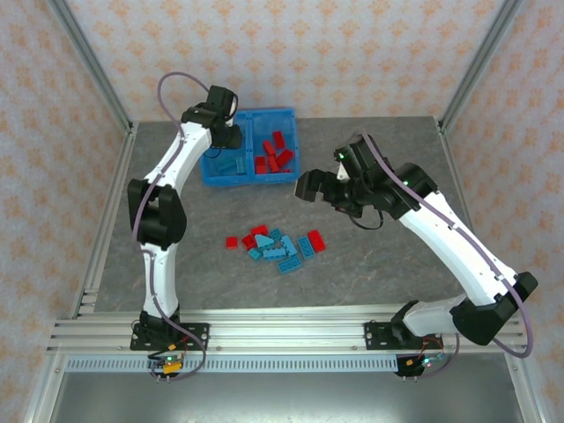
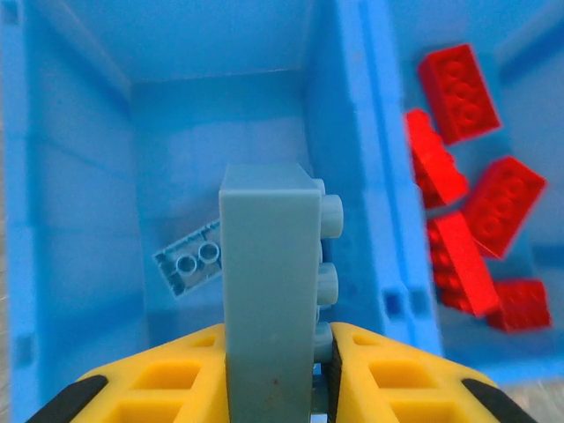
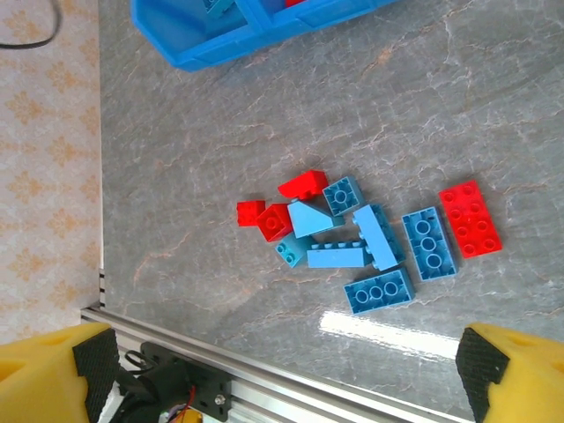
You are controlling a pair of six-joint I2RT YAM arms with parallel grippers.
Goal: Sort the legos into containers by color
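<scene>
The left end effector (image 2: 275, 361) pinched a light blue brick (image 2: 269, 282), long axis pointing away from the fingers and studs facing right, directly above the left compartment (image 2: 79, 176), where another blue brick (image 2: 189, 263) lay; a straight drop looked enough; red bricks (image 2: 458, 79) lay in the right compartment (image 2: 529, 44) beyond the central wall (image 2: 352, 176). The right end effector (image 3: 284, 357) hung spread over the bench (image 3: 176, 132); the loose pile of legos (image 3: 352, 238) sat nearer that arm.

The top external camera sits high behind the arm bases and looks down on the whole table (image 1: 379, 256) from afar. The left wrist camera faces down past its jaws, very close, into the bin (image 2: 352, 132), the held lego (image 2: 269, 291) looming between them. The right wrist camera looks down from higher up, with the loose legos (image 3: 370, 238) ahead of its spread jaws. All three views share the bin.
</scene>
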